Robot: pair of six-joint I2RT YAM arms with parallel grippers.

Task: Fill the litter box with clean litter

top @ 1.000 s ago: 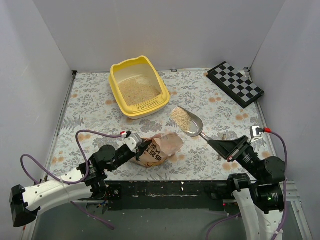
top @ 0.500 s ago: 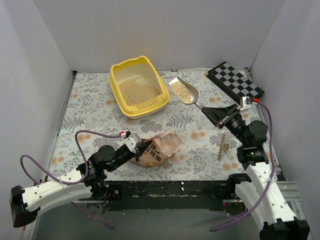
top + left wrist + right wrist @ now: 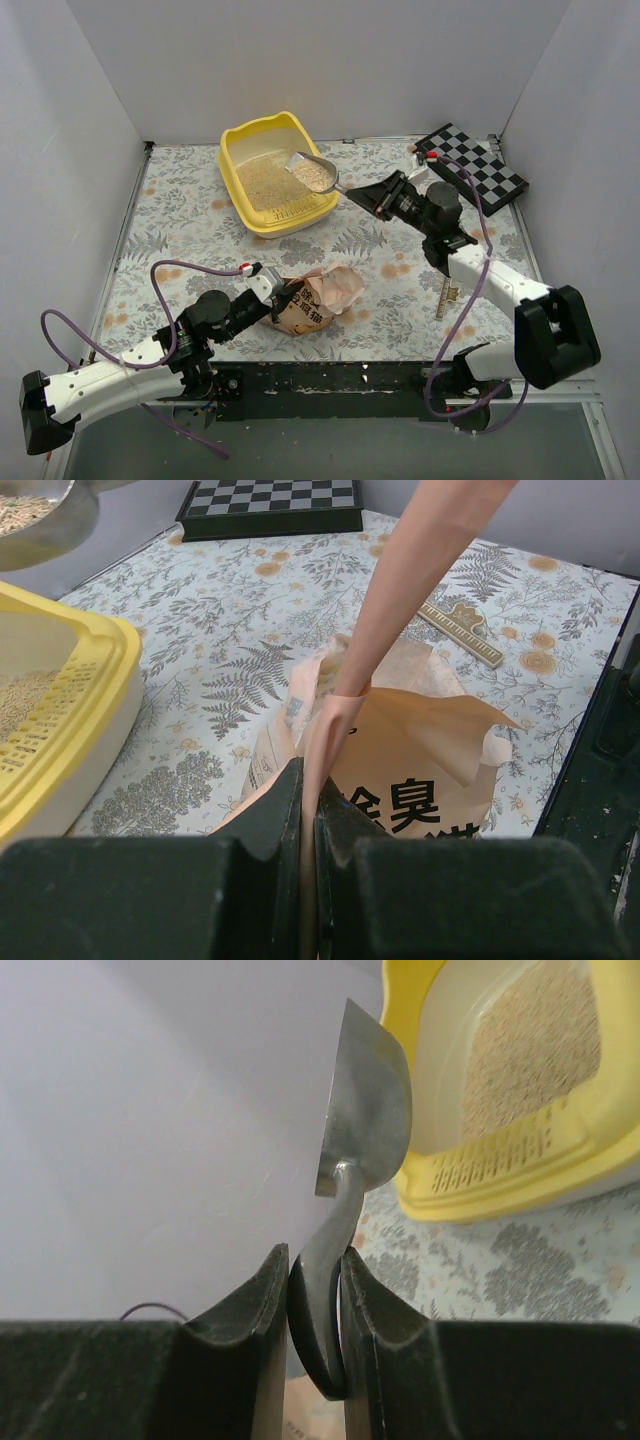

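Your yellow plastic rectangular litter box (image 3: 285, 224) sits upright and level; fine pale beige granular litter (image 3: 268, 183) partly covers its floor.

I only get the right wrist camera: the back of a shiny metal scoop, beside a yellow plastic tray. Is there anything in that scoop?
Observer: Yes. From above, the silver metal scoop holds pale beige sandy litter, at the right rim of the yellow plastic litter box.
Visitor: What's the other arm doing?
Observer: The left gripper is shut on the edge of a crinkled orange-pink printed bag.
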